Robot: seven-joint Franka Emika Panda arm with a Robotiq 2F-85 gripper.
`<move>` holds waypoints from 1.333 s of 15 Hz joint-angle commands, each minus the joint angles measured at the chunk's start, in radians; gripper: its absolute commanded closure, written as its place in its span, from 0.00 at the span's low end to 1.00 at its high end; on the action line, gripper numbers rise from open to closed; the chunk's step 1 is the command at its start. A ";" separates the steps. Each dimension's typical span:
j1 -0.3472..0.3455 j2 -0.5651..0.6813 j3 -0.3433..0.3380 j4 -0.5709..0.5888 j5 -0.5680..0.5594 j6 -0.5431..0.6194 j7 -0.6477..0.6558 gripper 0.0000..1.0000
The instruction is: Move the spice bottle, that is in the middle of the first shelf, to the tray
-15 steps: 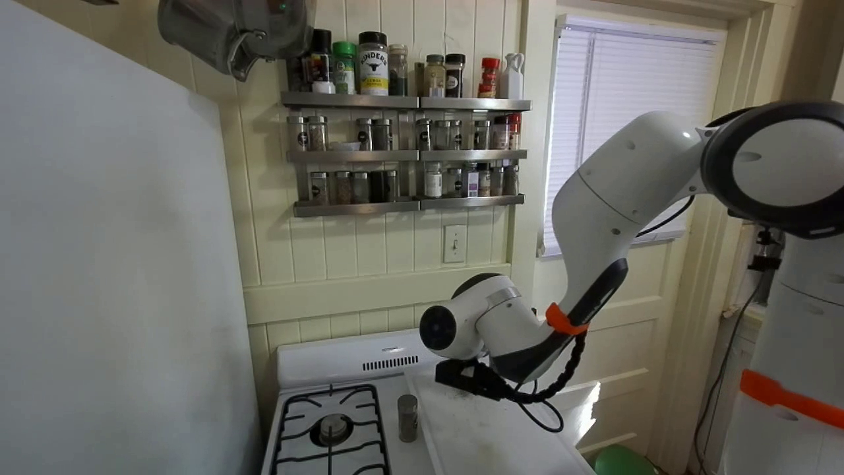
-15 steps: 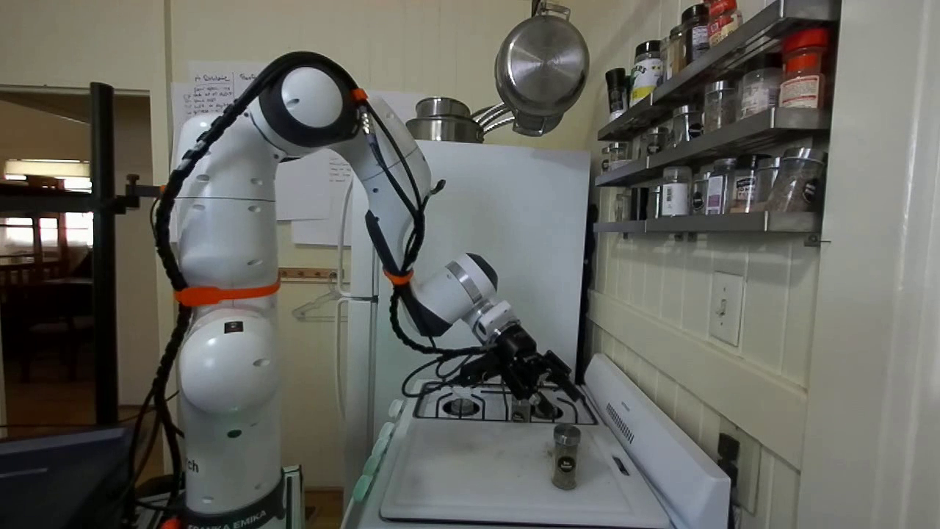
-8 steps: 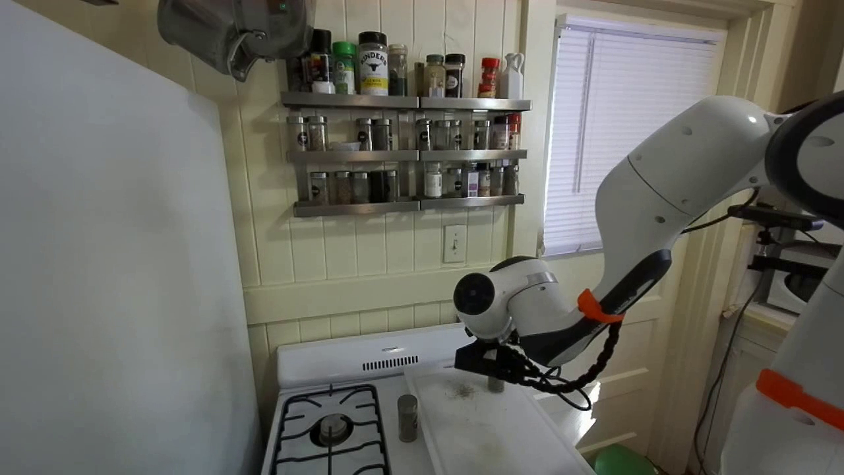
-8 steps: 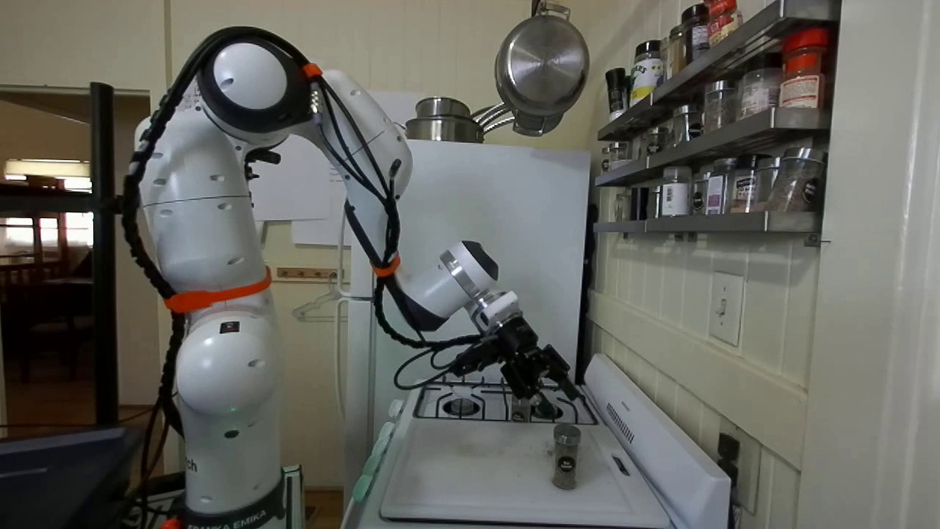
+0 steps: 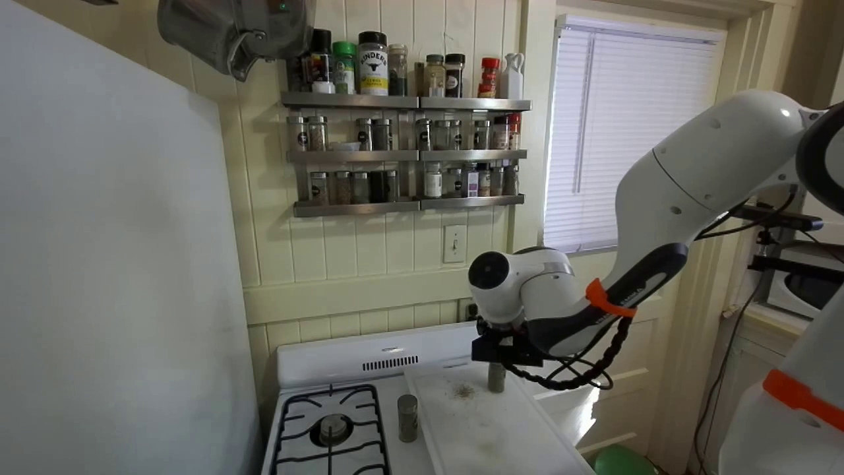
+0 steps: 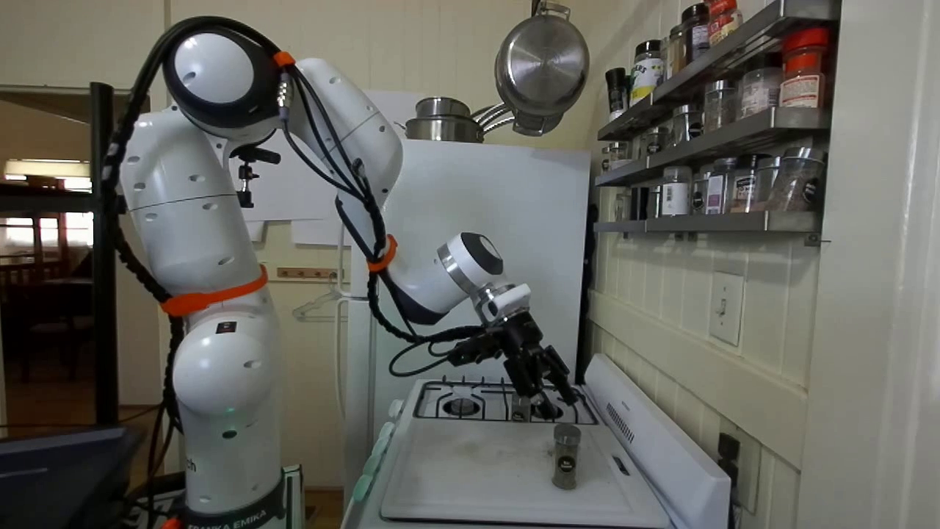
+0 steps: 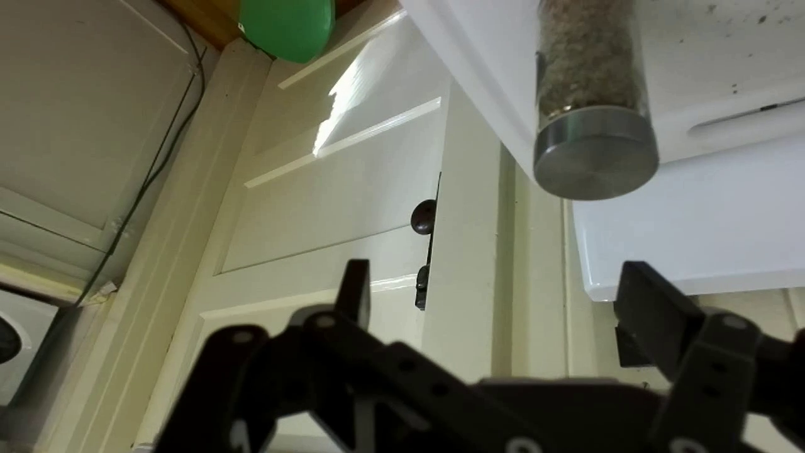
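Note:
The spice bottle (image 6: 565,457), a small glass jar with dark contents and a greyish cap, stands upright on the white tray (image 6: 470,477). In an exterior view the bottle (image 5: 496,379) is partly hidden behind the gripper (image 5: 508,353), over the far part of the tray (image 5: 504,439). The wrist view shows the bottle (image 7: 591,63) with its metal cap, apart from the fingers. My gripper (image 7: 497,277) is open with nothing between its fingers. In an exterior view the gripper (image 6: 558,402) hangs tilted down, appearing above the bottle.
Another similar jar (image 5: 408,419) stands between the black burner grate (image 5: 333,429) and the tray. The stove's back panel (image 5: 356,359) rises behind. Shelves (image 5: 356,210) with several jars hang on the wall. A white fridge (image 5: 125,264) stands beside the stove.
In an exterior view the gripper has moved up and to the right, uncovering the bottle. The arm's upper part has drawn back. The bottle has stayed in place; the gripper stays open.

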 commanded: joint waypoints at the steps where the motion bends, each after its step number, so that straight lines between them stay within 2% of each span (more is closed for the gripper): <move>1: -0.015 -0.058 -0.009 -0.042 0.091 0.039 -0.139 0.00; 7: -0.034 -0.110 -0.016 -0.067 0.203 0.045 -0.333 0.00; 12: -0.055 -0.163 -0.014 -0.106 0.195 0.065 -0.517 0.00; 17: -0.111 -0.188 -0.036 -0.168 0.142 0.236 -0.643 0.00; 18: -0.071 -0.130 -0.092 -0.114 0.117 0.267 -0.649 0.00; 20: -0.075 -0.124 -0.139 -0.119 0.101 0.337 -0.687 0.00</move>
